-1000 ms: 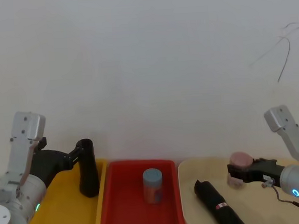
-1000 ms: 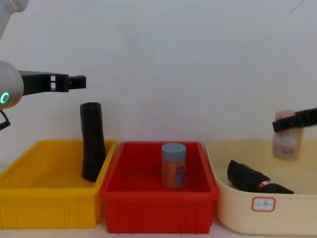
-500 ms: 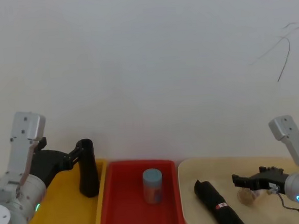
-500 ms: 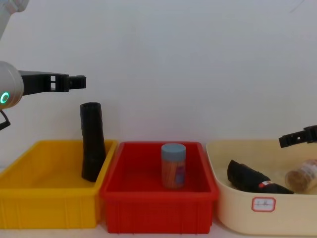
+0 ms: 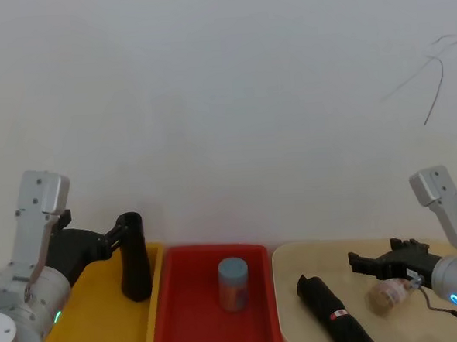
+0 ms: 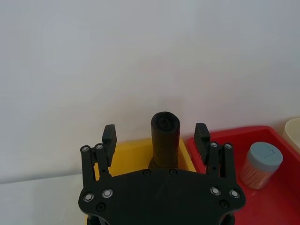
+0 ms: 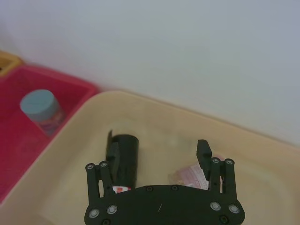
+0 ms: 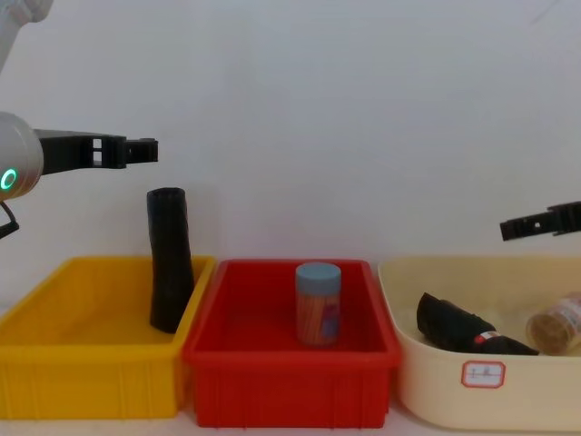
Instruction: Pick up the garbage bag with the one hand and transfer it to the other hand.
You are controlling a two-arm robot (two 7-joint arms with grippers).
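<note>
At the left of the chest view, the left gripper (image 8: pixel 145 150) hangs wide open and empty above a plain black roll (image 8: pixel 170 260) in the yellow bin (image 8: pixel 54 363). At lower right, the garbage bag (image 8: pixel 458 326) lies in the cream tub (image 8: pixel 427 391); the right gripper (image 8: pixel 510 229) is open and empty above it.

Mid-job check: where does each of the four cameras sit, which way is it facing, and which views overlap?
Head: high, looking down on yellow bin, red bin, cream tub; both arms at the edges.
Chest: low, side-on to the bins; left gripper, right gripper.
Left wrist: over open fingers toward plain black roll.
Right wrist: down into the tub at garbage bag and fallen jar.
Shared: blue-lidded jar appears in all four.
</note>
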